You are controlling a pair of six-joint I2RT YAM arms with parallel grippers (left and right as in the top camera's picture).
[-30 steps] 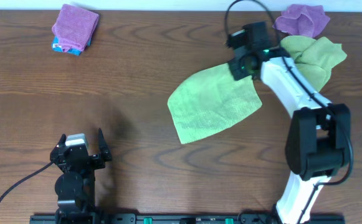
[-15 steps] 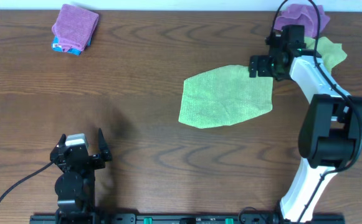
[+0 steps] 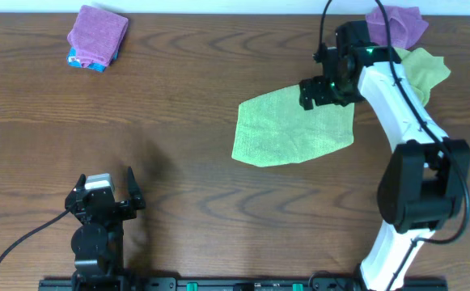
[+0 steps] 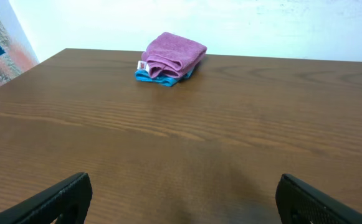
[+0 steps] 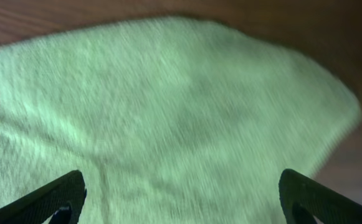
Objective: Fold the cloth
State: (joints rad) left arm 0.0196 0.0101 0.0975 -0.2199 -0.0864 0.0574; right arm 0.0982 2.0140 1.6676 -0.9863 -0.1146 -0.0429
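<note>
The cloth (image 3: 291, 129), a lime-green towel, lies spread flat on the brown table right of centre. It fills the right wrist view (image 5: 168, 106), with dark table showing at the top and right. My right gripper (image 3: 319, 90) hovers over the cloth's upper right part, open, with nothing between its fingers (image 5: 59, 199). At the front left of the table, far from the cloth, my left gripper (image 3: 106, 191) rests open and empty. Its fingertips (image 4: 53, 200) frame bare wood.
A second lime-green cloth (image 3: 419, 73) lies crumpled at the back right, with a purple cloth (image 3: 396, 24) behind it. A folded purple cloth on a blue one (image 3: 97, 36) sits at the back left, also seen from the left wrist (image 4: 171, 56).
The right gripper let go of the cloth, which dropped flat onto the table. The gripper drew back to the right, then came left again over the cloth. The left arm stayed still.
</note>
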